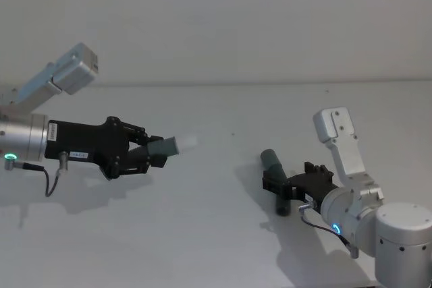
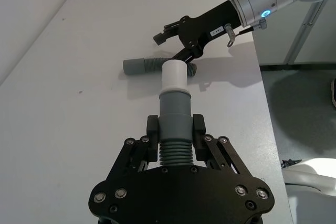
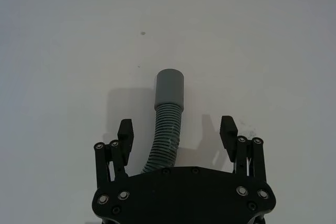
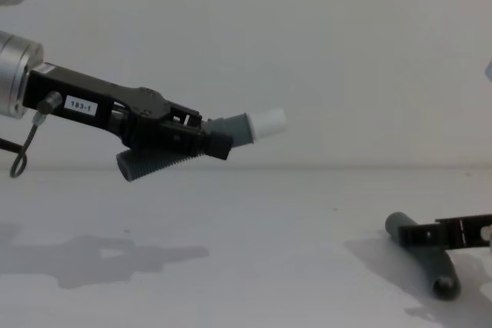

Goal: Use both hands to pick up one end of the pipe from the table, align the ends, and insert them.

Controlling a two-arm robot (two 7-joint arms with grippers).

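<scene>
The white worktop (image 1: pixel 202 234) stretched beneath both arms. The left claw (image 1: pixel 151 152), raised above it, was clamped on the white-tipped pipe piece (image 4: pixel 231 130). The right claw (image 3: pixel 176 129), low over the worktop, had its fingers apart, straddling the socket-cuffed pipe piece (image 3: pixel 169 93), which lay flat there.

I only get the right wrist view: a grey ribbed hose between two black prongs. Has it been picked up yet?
Observer: No. The chest view shows that hose piece resting on the table, with the right end effector low astride it.
Operator: Is there a second piece?
Observer: Yes. The left end effector grips a white-tipped piece in the air, on the robot's left.
Operator: Which way does it point?
Observer: Its white tip points toward the robot's right, higher than the lying piece and well apart from it.
</scene>
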